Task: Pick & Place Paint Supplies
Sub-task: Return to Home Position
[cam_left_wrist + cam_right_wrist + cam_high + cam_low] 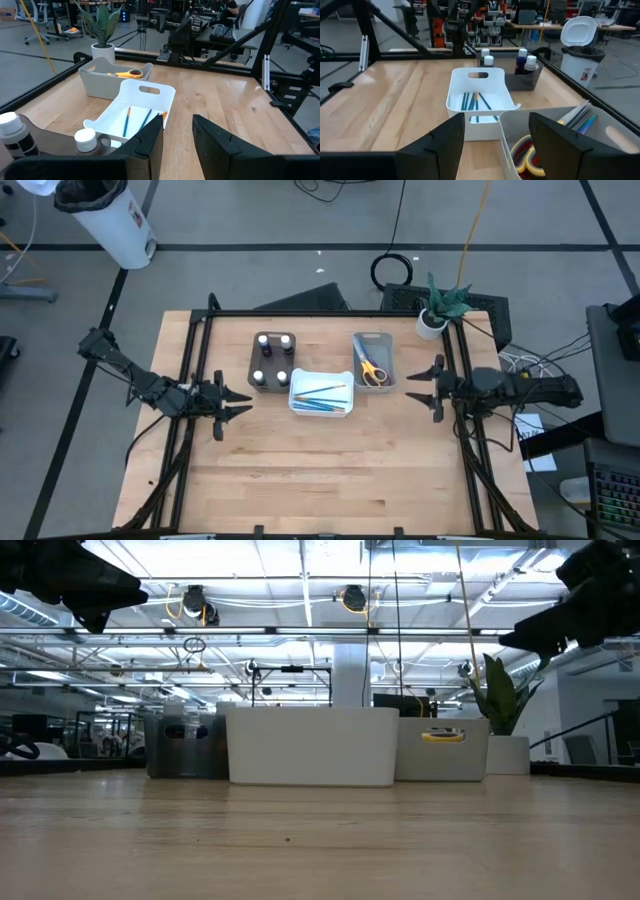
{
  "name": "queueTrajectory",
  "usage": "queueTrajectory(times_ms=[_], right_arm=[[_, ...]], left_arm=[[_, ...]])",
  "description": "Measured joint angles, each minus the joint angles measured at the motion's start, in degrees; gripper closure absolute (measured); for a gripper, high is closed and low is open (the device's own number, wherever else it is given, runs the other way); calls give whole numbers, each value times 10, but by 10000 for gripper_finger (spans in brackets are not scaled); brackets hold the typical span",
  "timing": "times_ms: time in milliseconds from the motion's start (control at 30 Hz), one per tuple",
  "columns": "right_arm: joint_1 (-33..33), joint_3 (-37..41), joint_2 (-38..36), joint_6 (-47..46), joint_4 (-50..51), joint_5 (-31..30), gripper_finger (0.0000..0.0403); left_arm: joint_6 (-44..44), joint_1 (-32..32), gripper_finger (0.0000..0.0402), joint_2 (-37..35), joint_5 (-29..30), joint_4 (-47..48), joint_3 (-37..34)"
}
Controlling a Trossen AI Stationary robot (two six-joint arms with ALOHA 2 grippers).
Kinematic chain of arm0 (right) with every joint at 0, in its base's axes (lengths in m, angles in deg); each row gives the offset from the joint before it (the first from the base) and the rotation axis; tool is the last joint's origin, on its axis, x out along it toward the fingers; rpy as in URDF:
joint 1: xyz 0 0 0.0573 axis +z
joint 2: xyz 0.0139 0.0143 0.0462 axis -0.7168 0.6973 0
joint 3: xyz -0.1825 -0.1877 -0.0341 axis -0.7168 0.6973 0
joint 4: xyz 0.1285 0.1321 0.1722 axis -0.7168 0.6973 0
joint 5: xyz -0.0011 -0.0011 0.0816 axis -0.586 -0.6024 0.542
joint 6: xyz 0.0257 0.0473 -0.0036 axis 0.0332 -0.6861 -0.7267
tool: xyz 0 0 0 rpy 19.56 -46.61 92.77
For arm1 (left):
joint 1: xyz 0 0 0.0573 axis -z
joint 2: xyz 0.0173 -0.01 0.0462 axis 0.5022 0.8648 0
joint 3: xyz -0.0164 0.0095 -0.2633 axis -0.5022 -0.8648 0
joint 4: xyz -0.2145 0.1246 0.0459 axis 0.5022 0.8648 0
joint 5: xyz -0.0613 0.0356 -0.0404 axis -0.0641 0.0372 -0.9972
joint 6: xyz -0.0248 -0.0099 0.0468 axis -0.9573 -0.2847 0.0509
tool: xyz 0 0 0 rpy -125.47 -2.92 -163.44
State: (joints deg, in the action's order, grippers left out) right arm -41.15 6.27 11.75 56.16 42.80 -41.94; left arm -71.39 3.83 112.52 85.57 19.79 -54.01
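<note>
Small dark paint bottles (272, 360) with white caps stand in the brown tray (256, 376). Thin blue brushes (322, 392) lie in the white tray (296, 406), also seen as brushes (135, 120) and brushes (474, 102). Yellow-handled scissors (372, 370) lie in the grey tray (388, 340); the right wrist view shows scissors (529, 159) with red and yellow handles and more brushes (580, 117) there. My left gripper (240, 402) hovers open to the left of the trays. My right gripper (420, 387) hovers open to the right of the grey tray. Neither touches anything.
The three trays sit in a row near the table's far middle. A potted plant (440, 308) stands at the far right corner. Black frame rails (190, 350) run along the table's sides. Bare wood (320, 470) stretches from the trays to the near edge.
</note>
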Motion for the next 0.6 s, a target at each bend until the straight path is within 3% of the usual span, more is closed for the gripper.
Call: queueTrajectory(times_ms=[133,333,600], right_arm=[[0,36,-43,-10,-4,0,188],[0,79,-39,9,-78,-2,187],[0,81,-41,40,-91,-2,192]], left_arm=[[0,0,289,0,0,0,0],[0,0,289,0,0,0,0],[0,0,288,0,0,0,0]])
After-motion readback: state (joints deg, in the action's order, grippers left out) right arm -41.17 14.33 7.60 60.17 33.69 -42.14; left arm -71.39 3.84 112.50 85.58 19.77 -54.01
